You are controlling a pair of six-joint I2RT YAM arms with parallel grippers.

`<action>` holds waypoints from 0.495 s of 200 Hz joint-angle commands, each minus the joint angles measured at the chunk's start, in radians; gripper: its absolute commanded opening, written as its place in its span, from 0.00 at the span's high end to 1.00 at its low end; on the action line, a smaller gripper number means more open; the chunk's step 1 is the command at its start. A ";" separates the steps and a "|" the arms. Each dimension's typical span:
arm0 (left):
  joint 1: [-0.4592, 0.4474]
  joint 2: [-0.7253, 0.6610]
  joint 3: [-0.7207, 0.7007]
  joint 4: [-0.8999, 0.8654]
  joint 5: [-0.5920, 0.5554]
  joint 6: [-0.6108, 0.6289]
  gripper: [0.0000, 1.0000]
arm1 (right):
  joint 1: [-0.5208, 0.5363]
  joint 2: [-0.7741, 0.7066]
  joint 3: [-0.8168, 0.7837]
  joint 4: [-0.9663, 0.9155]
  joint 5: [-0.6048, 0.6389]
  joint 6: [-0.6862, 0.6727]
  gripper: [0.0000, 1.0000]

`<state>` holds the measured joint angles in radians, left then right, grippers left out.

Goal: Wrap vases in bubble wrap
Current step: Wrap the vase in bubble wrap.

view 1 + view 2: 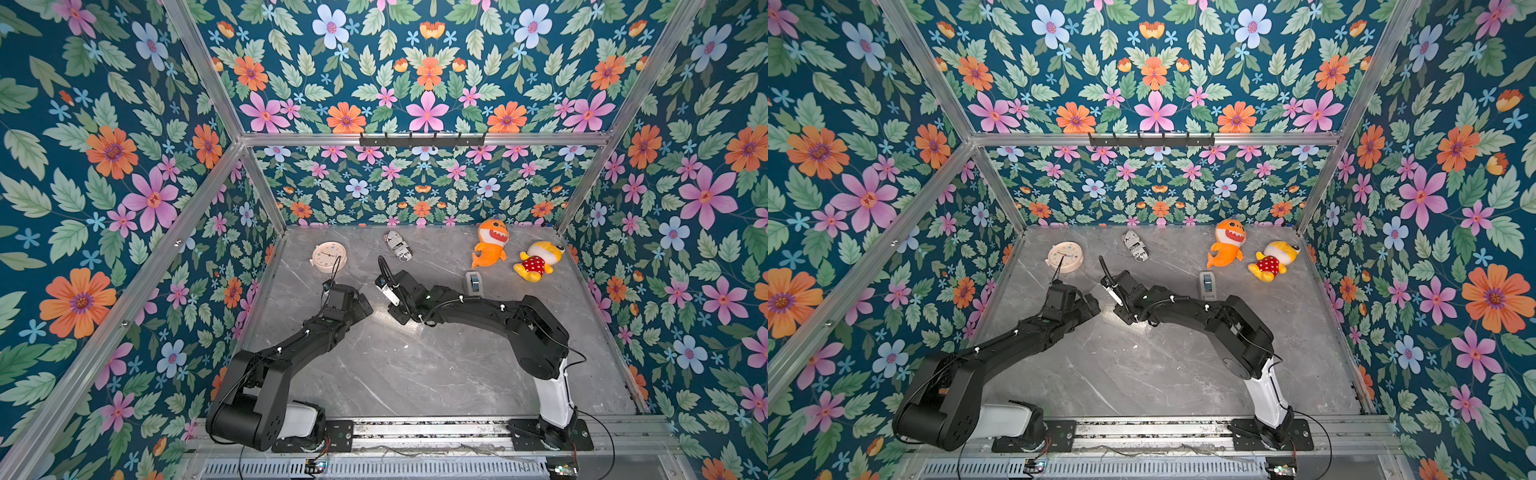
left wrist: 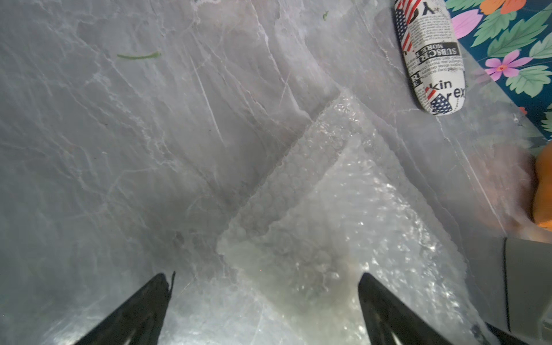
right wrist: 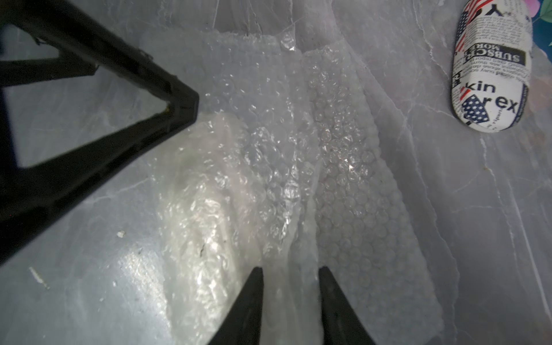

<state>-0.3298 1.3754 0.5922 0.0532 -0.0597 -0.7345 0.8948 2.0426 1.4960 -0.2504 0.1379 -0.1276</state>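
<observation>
right claw | grips bubble wrap fold | vase wrapped, just beside

The vase is a pale blur under the wrap, lost in both top views. Edges cut off the cylinder and orange toy. Whether the right gripper pinches wrap is unclear.

Two plushies, one clock, one cylinder, one dispenser — one bubble wrap

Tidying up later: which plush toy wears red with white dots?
The yellow plush; the orange shark plush beside it wears no dots.
</observation>
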 commanded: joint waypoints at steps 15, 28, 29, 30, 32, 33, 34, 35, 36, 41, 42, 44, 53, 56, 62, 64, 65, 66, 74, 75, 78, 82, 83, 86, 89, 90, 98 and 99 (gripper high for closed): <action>-0.011 0.041 0.020 0.010 -0.039 -0.007 0.00 | 0.001 0.004 -0.017 -0.063 -0.068 -0.016 0.66; -0.017 0.060 0.032 -0.007 -0.048 -0.005 0.00 | 0.000 -0.006 -0.021 -0.072 -0.069 -0.018 0.64; -0.017 0.061 0.033 -0.008 -0.050 -0.006 0.00 | 0.000 -0.007 -0.022 -0.073 -0.070 -0.019 0.63; -0.018 0.062 0.034 -0.010 -0.050 -0.006 0.00 | 0.001 -0.008 -0.021 -0.073 -0.069 -0.018 0.63; -0.019 0.065 0.036 -0.012 -0.051 -0.005 0.00 | 0.001 -0.010 -0.022 -0.075 -0.070 -0.019 0.63; -0.019 0.065 0.036 -0.012 -0.052 -0.005 0.00 | 0.001 -0.011 -0.022 -0.076 -0.070 -0.019 0.62; -0.019 0.066 0.036 -0.013 -0.052 -0.004 0.00 | 0.001 -0.012 -0.022 -0.077 -0.070 -0.019 0.62; -0.020 0.066 0.037 -0.014 -0.053 -0.005 0.00 | 0.001 -0.013 -0.022 -0.077 -0.070 -0.020 0.62; -0.020 0.066 0.037 -0.015 -0.053 -0.005 0.00 | 0.001 -0.014 -0.022 -0.078 -0.069 -0.020 0.62; -0.024 0.069 0.039 -0.016 -0.055 -0.006 0.00 | 0.001 -0.020 -0.021 -0.084 -0.066 -0.022 0.59; -0.025 0.069 0.039 -0.015 -0.056 -0.006 0.00 | 0.001 -0.021 -0.022 -0.085 -0.065 -0.022 0.58; -0.026 0.069 0.039 -0.016 -0.057 -0.007 0.00 | -0.001 -0.024 -0.021 -0.086 -0.064 -0.023 0.56; -0.031 0.066 0.041 -0.016 -0.061 -0.008 0.00 | 0.001 -0.036 -0.020 -0.094 -0.058 -0.027 0.51; -0.033 0.065 0.041 -0.015 -0.061 -0.008 0.00 | 0.000 -0.040 -0.022 -0.096 -0.056 -0.030 0.49; -0.035 0.064 0.043 -0.016 -0.063 -0.010 0.00 | 0.000 -0.048 -0.019 -0.097 -0.053 -0.032 0.45; -0.035 0.063 0.044 -0.016 -0.063 -0.010 0.00 | 0.000 -0.051 -0.019 -0.099 -0.053 -0.035 0.44; -0.037 0.062 0.044 -0.015 -0.063 -0.010 0.00 | 0.000 -0.051 -0.020 -0.100 -0.052 -0.036 0.44; -0.037 0.062 0.045 -0.015 -0.063 -0.009 0.00 | 0.000 -0.054 -0.019 -0.100 -0.051 -0.037 0.44; -0.039 0.063 0.047 -0.015 -0.063 -0.011 0.00 | 0.000 -0.064 -0.016 -0.106 -0.051 -0.040 0.41; -0.040 0.062 0.048 -0.015 -0.063 -0.011 0.00 | 0.000 -0.066 -0.016 -0.107 -0.051 -0.042 0.40; -0.041 0.063 0.050 -0.015 -0.063 -0.011 0.00 | 0.000 -0.068 -0.015 -0.110 -0.051 -0.043 0.39; -0.042 0.062 0.052 -0.018 -0.063 -0.012 0.00 | -0.001 -0.072 -0.012 -0.115 -0.050 -0.044 0.39; -0.042 0.062 0.052 -0.018 -0.063 -0.012 0.00 | 0.000 -0.074 -0.012 -0.115 -0.050 -0.044 0.38; -0.044 0.062 0.053 -0.018 -0.064 -0.012 0.00 | 0.001 -0.077 -0.011 -0.120 -0.051 -0.043 0.38; -0.044 0.062 0.054 -0.019 -0.064 -0.012 0.00 | 0.001 -0.081 -0.011 -0.123 -0.051 -0.043 0.37; -0.045 0.062 0.054 -0.019 -0.064 -0.012 0.00 | 0.000 -0.083 -0.010 -0.124 -0.051 -0.043 0.37; -0.049 0.063 0.057 -0.019 -0.065 -0.012 0.00 | 0.001 -0.098 -0.013 -0.130 -0.051 -0.042 0.36; -0.050 0.064 0.057 -0.019 -0.065 -0.012 0.00 | 0.000 -0.099 -0.013 -0.131 -0.051 -0.042 0.36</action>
<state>-0.3725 1.4391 0.6415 0.0521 -0.1036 -0.7521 0.8936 1.9755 1.4780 -0.3367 0.0925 -0.1543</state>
